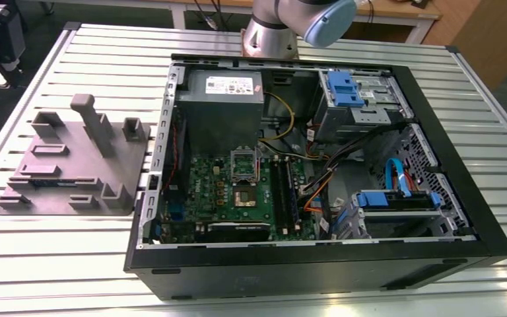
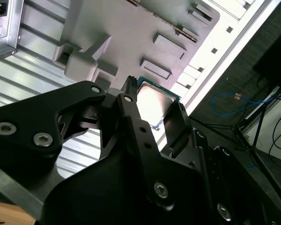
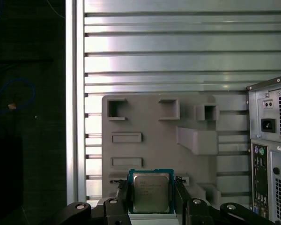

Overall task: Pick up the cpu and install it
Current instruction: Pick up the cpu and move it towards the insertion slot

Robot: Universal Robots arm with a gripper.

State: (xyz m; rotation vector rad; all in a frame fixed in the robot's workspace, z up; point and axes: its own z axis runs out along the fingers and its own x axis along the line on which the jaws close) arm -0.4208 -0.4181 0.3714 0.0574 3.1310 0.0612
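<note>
**A:** First wrist view: what has the gripper [image 3: 151, 200] got?

**B:** The cpu [image 3: 151, 188]. A finger [image 3: 123, 196] presses on each of two opposite edges, with the shiny top facing the camera.

**A:** Where is it relative to the grey tray [image 3: 150, 122]?

**B:** Over the tray's edge, apparently lifted off its surface. The second wrist view shows the same grip. The computer case [image 3: 269, 140] stands beside the tray.

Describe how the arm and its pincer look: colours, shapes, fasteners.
In the exterior view the arm is a silver-grey metal tube with a rounded pale blue joint cap. In the second wrist view the pincer is matte black, built of angular linked plates with silver hex-socket screws, ending in two slim black fingers.
</note>
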